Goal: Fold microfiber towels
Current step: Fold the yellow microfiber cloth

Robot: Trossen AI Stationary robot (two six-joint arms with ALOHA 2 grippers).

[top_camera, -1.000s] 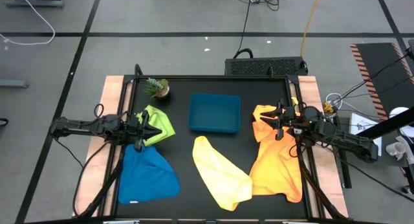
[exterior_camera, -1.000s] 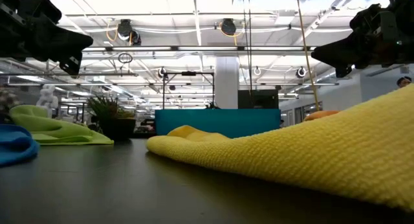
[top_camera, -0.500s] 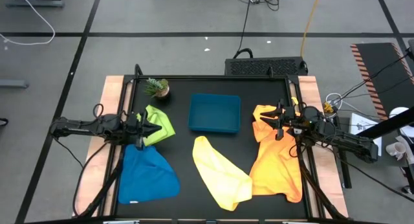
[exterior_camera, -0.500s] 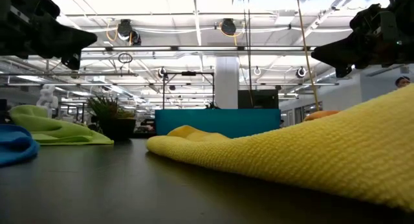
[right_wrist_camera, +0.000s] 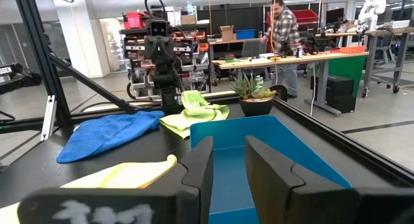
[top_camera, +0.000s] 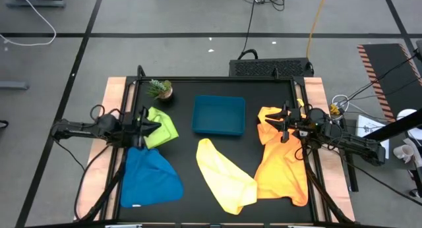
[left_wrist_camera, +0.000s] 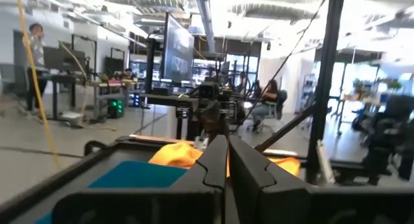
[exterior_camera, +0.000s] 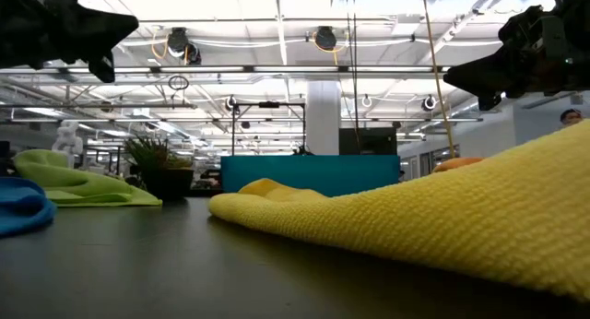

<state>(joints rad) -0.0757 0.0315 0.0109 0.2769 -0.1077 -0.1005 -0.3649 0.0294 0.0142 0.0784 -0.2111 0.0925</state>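
Since the earlier frames the left gripper [top_camera: 153, 126] has been drawn back a little toward the table's 9 o'clock edge and lifted, as is shown by its higher place in the low view; everything else has been left as it was. One blue towel [top_camera: 150, 177], one lime green towel [top_camera: 163, 126], one yellow towel [top_camera: 226, 175] and orange cloth [top_camera: 282, 163] are counted on the black table [top_camera: 184, 152]; two orange towels cannot be told apart in the orange heap from above. One teal tray [top_camera: 219, 114] and one potted plant [top_camera: 161, 89] are also counted, the tray at 12 o'clock from the table's middle, the plant toward 11 o'clock. The left gripper is held shut and empty above the table, its fingers [left_wrist_camera: 249, 175] pressed together; the lime green towel lies just at its tip toward 3 o'clock, and the blue towel lies at 6 o'clock from it, near the table's 7 o'clock corner. The right gripper [top_camera: 281, 124] is held above the upper part of the orange cloth at the 3 o'clock side, its fingers [right_wrist_camera: 197, 162] set narrowly apart with nothing between them. The yellow towel lies crumpled at 6 o'clock from the tray, between the blue towel and the orange cloth.
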